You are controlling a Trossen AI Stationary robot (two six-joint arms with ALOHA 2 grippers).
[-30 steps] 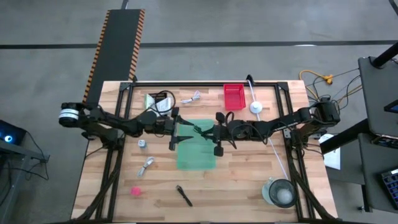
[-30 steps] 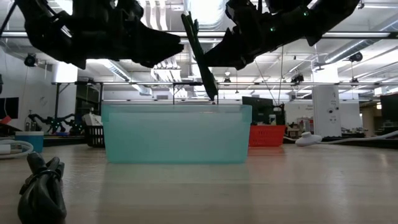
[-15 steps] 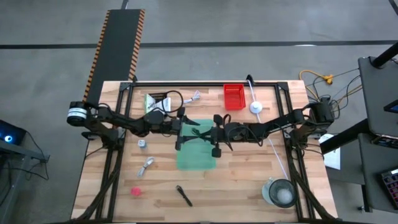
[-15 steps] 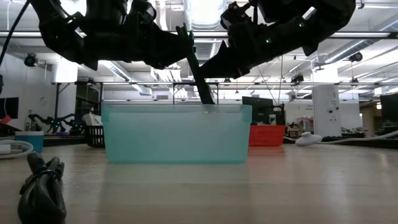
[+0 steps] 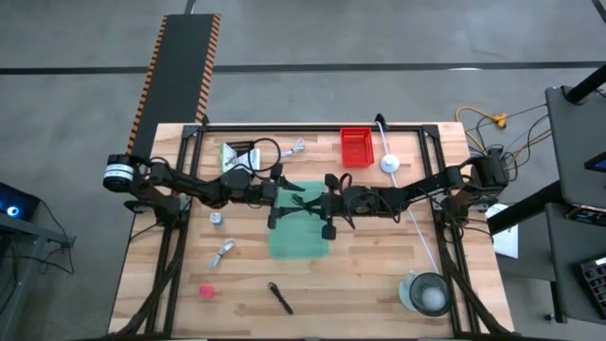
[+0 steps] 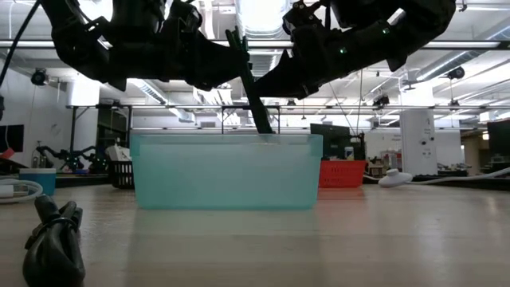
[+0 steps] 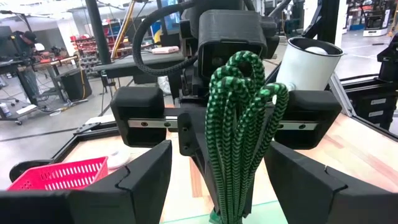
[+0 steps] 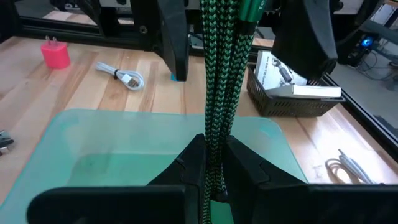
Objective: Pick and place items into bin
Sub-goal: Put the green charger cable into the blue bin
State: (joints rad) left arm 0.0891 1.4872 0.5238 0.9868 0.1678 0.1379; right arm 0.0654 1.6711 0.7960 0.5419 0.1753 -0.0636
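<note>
Right wrist view gives us the right gripper [image 8: 214, 165] clamped on a green-and-black braided cable [image 8: 219, 74], a woven cord bundle hanging over the translucent teal plastic bin [image 8: 74, 134] at the worktop's centre. We see the left gripper [image 7: 214, 171] spread wide, 2 fingers flanking the bundle. No label is readable.

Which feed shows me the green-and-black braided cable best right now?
The left wrist view: the green-and-black braided cable bundle fills the middle, loops plain. The right wrist view shows its strands running down between the right gripper's jaws, above the translucent green bin. The low view shows only a dark strip; the high view barely shows it.
</note>
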